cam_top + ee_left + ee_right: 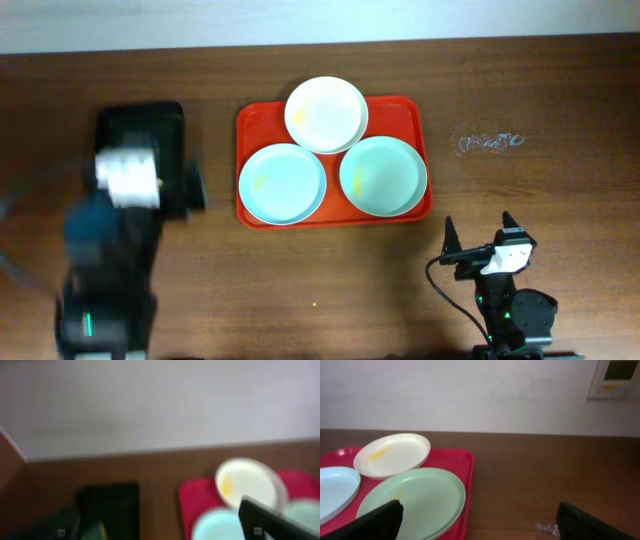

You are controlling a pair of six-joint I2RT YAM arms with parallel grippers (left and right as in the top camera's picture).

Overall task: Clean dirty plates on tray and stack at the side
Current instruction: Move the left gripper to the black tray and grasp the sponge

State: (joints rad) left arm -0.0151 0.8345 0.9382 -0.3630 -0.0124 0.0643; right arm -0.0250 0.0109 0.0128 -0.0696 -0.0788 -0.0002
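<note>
The red tray point(415, 115) lies at the table's centre and holds three plates. The cream-white plate point(325, 113) is at the back, with a yellow smear. One light-blue plate point(283, 183) is front left and one mint plate point(383, 176) is front right. My right gripper point(478, 235) is open and empty, low over the table just right of the tray; its view shows the mint plate point(412, 500), the cream plate point(392, 455) and the gripper point(480, 510). My left arm point(128, 175) is motion-blurred over the black tray; its gripper point(160, 510) looks open.
A smaller black tray point(140, 125) sits left of the red tray and also shows in the left wrist view point(107, 505), with something greenish-yellow in it. A whitish smudge point(487, 142) marks the table at the back right. A pale wall stands behind the table.
</note>
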